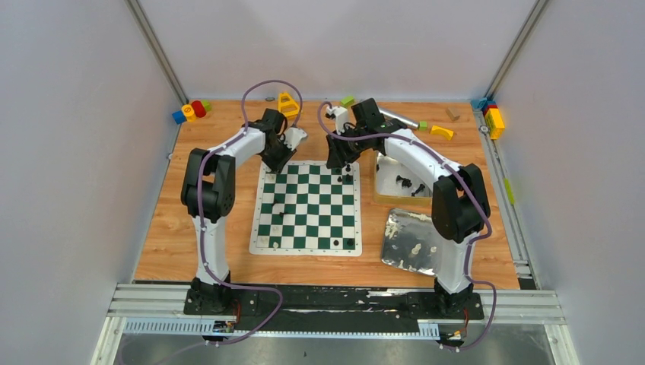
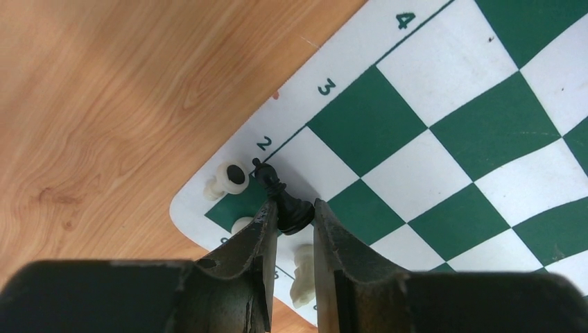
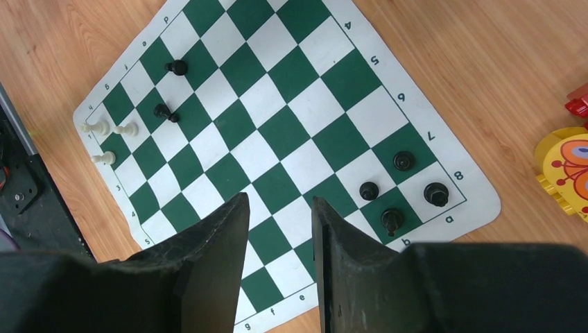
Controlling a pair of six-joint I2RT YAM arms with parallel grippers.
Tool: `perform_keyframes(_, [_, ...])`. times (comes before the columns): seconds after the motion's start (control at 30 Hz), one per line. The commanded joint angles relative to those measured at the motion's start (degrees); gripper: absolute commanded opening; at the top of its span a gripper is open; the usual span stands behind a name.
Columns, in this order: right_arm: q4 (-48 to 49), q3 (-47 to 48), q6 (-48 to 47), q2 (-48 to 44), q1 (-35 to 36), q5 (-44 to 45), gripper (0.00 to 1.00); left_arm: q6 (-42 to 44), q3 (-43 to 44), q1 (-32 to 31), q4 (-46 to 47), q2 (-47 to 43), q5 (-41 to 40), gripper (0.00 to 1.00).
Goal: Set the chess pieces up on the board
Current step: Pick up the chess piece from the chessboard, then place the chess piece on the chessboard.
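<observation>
The green-and-white board [image 1: 308,207] lies mid-table. My left gripper [image 1: 280,156] is at its far left corner. In the left wrist view it [image 2: 295,207] is shut on a black chess piece [image 2: 295,215], tilted with its top to the upper left, low over the corner by ranks 2 to 4 of the board [image 2: 444,132]. Three cream pieces [image 2: 225,180] lie around it. My right gripper [image 1: 342,163] [image 3: 279,201] is open and empty, high above the board [image 3: 277,132]. Its view shows several black pieces [image 3: 399,161] at the a8 corner, two more [image 3: 175,67] and three cream pieces [image 3: 104,128].
A silver tin [image 1: 403,228] holding cream pieces sits right of the board, and a white tray [image 1: 384,186] with black pieces is behind it. Toy blocks [image 1: 287,104] [image 1: 190,111] [image 1: 493,119] line the far edge. A yellow toy [image 3: 565,170] lies beyond the a8 corner.
</observation>
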Motion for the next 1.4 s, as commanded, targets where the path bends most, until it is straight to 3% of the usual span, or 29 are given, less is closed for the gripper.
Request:
perform_keyframes(0.0, [2.0,-0.2,0.7,-3.2,-0.4,-1.7,0.39,-1.1,2.7,-0.4,0.1,0.3,0.8,0.21])
perform_keyframes(0.13, [2.0,0.1,1.3,-3.3,-0.8,-2.3,0.39,-0.8,1.0,-0.4,0.1,-2.5,3.4,0.17])
perform_keyframes(0.27, [2.1,0.6,3.9,-3.2,-2.7,-6.0,0.39,0.6,-2.1,-0.4,0.0,-8.8,11.3,0.16])
perform_keyframes(0.53, [3.9,-0.1,10.8,-1.7,-6.5,-17.5,0.39,6.2,-13.7,-1.7,1.9,-22.7,29.9,0.16])
perform_keyframes(0.67, [5.5,-0.8,13.0,0.1,-6.5,-25.8,0.42,9.5,-18.7,-4.9,3.6,-28.3,34.3,0.17])
perform_keyframes(0.9, [6.2,-1.4,14.5,2.7,-5.9,-36.6,0.47,11.0,-22.4,-9.7,7.2,-32.8,36.5,0.18])
perform_keyframes(1.37, [6.2,-4.2,14.1,5.5,-3.3,-42.6,0.54,10.5,-25.3,-11.8,11.9,-35.6,35.1,0.19])
